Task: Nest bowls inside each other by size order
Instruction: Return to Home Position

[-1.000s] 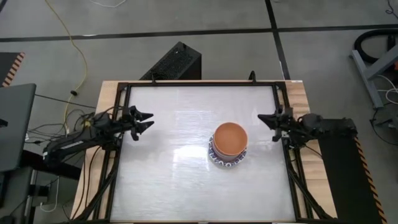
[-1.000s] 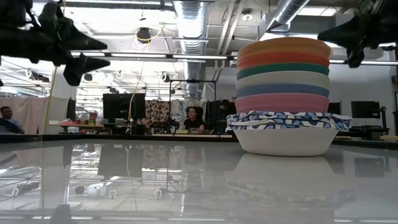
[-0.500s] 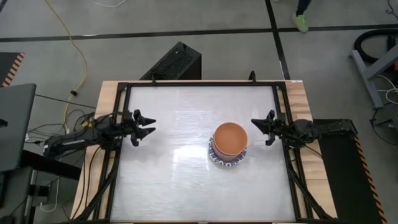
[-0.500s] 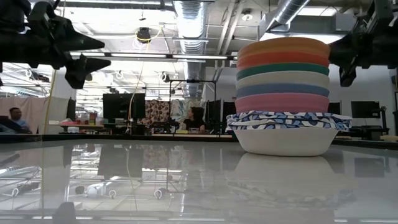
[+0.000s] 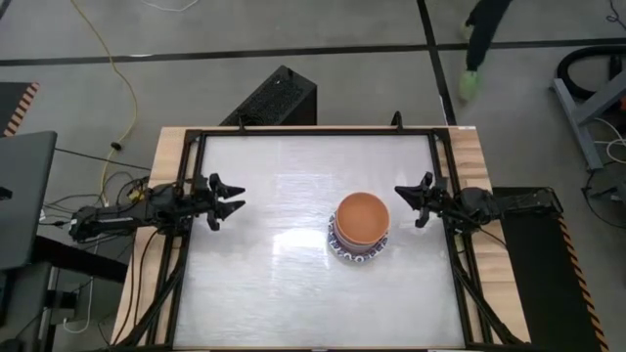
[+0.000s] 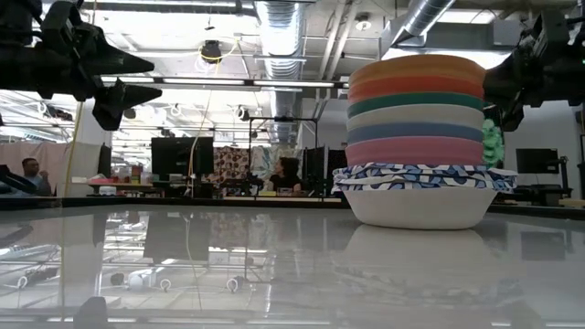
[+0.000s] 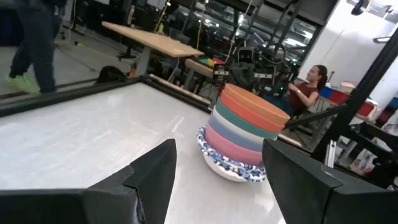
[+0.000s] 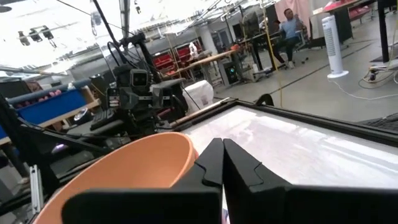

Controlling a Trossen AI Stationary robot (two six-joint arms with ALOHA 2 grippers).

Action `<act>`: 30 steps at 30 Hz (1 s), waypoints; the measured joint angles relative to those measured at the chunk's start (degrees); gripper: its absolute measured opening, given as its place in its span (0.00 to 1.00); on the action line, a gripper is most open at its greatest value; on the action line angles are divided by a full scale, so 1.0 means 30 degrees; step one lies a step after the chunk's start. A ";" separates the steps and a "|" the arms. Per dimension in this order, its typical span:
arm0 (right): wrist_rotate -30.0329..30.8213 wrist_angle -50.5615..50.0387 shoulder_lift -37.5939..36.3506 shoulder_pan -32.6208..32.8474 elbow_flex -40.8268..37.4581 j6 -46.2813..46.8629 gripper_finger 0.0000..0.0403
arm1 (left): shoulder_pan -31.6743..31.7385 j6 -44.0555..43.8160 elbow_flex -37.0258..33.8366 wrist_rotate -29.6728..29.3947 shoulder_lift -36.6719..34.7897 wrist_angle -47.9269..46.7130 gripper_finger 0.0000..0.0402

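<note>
Open workshop with a grey concrete floor (image 5: 323, 29) crossed by dark lines, a yellow cable (image 5: 117, 66) trailing across it. Overhead, silver ducts (image 6: 279, 23) and strip lights (image 6: 210, 82). People (image 6: 286, 173) sit at distant desks (image 6: 119, 185).

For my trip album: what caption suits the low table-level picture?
A stack of bowls on a glossy table, left gripper open, right gripper shut, both high at its sides.

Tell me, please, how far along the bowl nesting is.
Done: all bowls in view form one stack, plain coloured bowls nested above blue-and-white patterned shallow bowls, pale orange bowl topmost. In hand: nothing; the open left gripper and shut right gripper hang clear either side. Left: likely only parking both grippers.
</note>
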 joint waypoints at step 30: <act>0.0000 -0.0190 0.0000 0.0000 -0.0022 -0.0058 0.11 | 0.0000 -0.0208 0.0153 0.0194 0.0197 -0.2159 0.57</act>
